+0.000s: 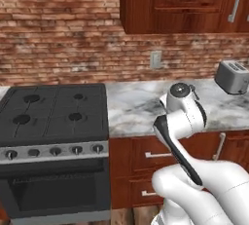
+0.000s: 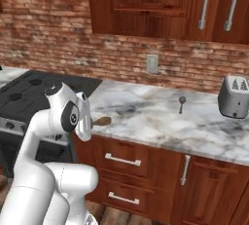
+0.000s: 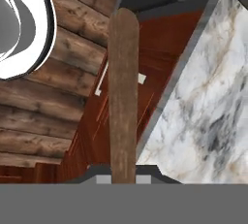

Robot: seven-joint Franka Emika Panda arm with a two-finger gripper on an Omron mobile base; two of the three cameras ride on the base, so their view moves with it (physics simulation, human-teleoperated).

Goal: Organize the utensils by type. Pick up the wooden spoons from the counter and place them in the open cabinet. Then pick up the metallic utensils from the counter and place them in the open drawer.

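- Counter (image 2: 160, 117) of white-grey marble runs across both base views over reddish-brown cabinet fronts, with a brick wall behind it and a dark stove (image 1: 53, 112) butting against its left end.
- Upper cabinets (image 2: 155, 5) in the same reddish wood hang above the counter; their doors carry long silver bar handles.
- Toaster (image 2: 234, 97), silver, stands on the marble at the far right, well apart from the arm.
- Gripper (image 3: 123, 177) hangs just off the counter's front edge near the stove; in the hand view it is clamped tight on a brown wooden spoon (image 3: 123, 92), whose straight handle runs up the middle of that view, over the cabinet fronts and the plank floor, beside the marble edge.
- In the right base view the same spoon's brown end pokes out from behind the white wrist, level with the counter's front edge.
- Metal spoon (image 2: 181, 103), small and dark grey, lies on the marble to the right of centre, near the wall outlet and well apart from the gripper.
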